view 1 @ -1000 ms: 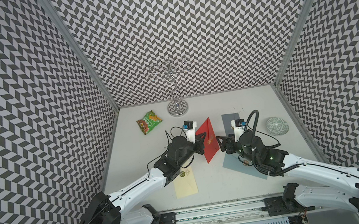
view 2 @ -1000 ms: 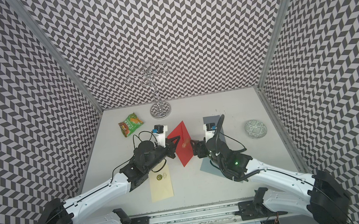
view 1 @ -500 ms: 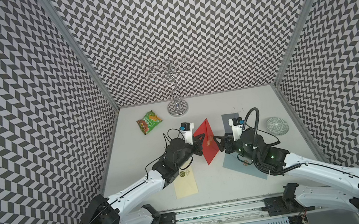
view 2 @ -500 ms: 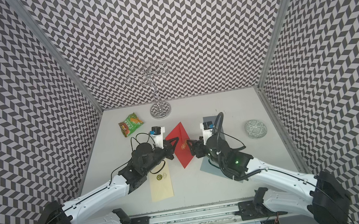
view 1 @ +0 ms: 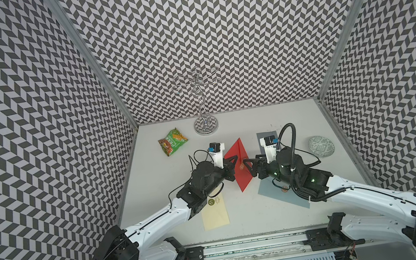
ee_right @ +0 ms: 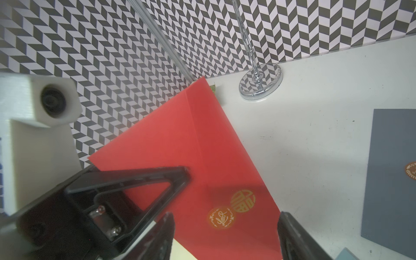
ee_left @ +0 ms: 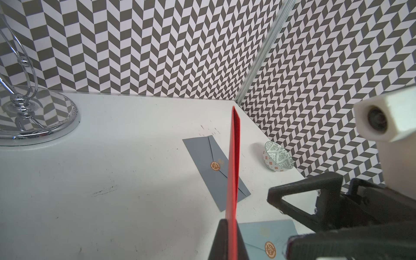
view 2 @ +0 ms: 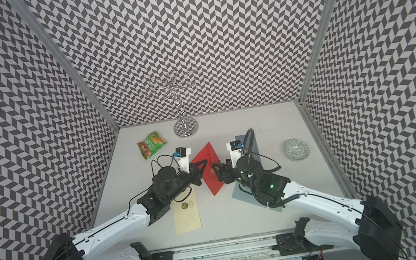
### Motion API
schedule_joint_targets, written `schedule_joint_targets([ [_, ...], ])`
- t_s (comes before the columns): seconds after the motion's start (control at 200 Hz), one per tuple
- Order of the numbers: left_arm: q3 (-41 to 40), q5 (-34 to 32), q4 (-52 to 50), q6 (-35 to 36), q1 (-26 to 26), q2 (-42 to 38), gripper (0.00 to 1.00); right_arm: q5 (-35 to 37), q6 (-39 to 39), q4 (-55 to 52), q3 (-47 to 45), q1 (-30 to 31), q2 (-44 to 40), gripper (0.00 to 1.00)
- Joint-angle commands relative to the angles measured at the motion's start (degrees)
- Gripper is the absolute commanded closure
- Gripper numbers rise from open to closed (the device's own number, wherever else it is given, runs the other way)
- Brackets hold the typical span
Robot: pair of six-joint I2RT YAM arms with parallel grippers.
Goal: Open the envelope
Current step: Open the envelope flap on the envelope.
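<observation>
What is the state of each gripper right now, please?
Left gripper: closed on the red envelope, gripping its edge.
Right gripper: open, holding nothing, pointed at the envelope's seal sticker.

The left arm (view 1: 156,223) and right arm (view 1: 364,195) reach inward, wrists facing. The left gripper (view 1: 232,161) is clamped on the red envelope (view 1: 239,149). The right gripper (view 1: 248,170) stands close by, its 2 jaws apart.

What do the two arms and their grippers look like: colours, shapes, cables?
The left arm and right arm have white shells, black joints and big black base housings. The left gripper and right gripper carry black triangular open-frame fingers. A white camera block tops each wrist. Black cables loop beside both.
</observation>
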Motion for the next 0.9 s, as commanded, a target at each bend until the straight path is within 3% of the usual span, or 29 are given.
schedule_joint_targets([
  [0.0,-0.3,1.2,2.5,0.0,0.4,-1.1,1.0,-0.4,-0.9,1.2,1.5,0.6,0.4,0.27],
  [0.506,-0.6,3.4,3.7,-0.8,0.4,-0.4,1.0,-0.4,1.7,-0.2,3.3,1.2,2.9,0.3],
  [0.771,1.5,1.9,-0.2,0.9,0.4,-0.6,1.0,10.8,5.4,-7.3,8.6,2.0,7.7,0.29],
  [0.891,3.8,2.0,-2.7,1.6,0.4,0.9,1.0,9.0,8.7,-6.3,8.5,2.0,7.3,0.28],
])
